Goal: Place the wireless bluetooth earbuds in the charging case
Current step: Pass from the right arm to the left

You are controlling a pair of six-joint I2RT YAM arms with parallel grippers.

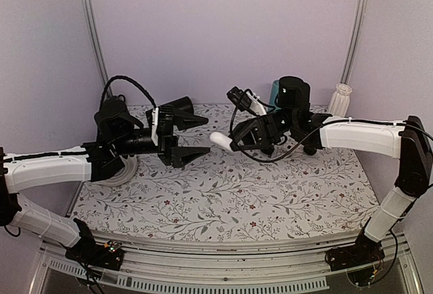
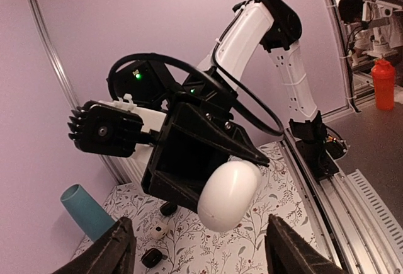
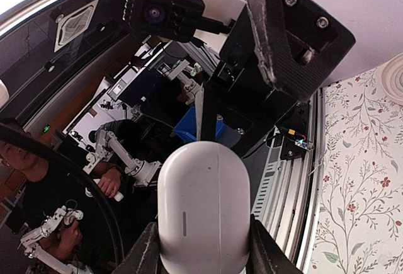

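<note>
The charging case [image 1: 221,138], a glossy white pebble with its lid closed, is held in the air above the table. My right gripper [image 1: 238,138] is shut on it, and the case [image 3: 203,205] fills the gap between both fingers [image 3: 146,254]. My left gripper [image 1: 197,136] stands open just left of the case, one finger on each side of its free end, not touching. In the left wrist view the case [image 2: 230,195] hangs above the open left gripper [image 2: 203,252]. Two small black lumps [image 2: 169,208] [image 2: 151,257], apparently the earbuds, lie on the table below.
A small white round piece with a dark centre [image 2: 158,231] lies between the black lumps. A teal cup [image 1: 274,92] and a white ridged bottle [image 1: 340,99] stand at the back. A white round dish [image 1: 126,169] sits under the left arm. The floral table cover [image 1: 223,199] spreads toward the front.
</note>
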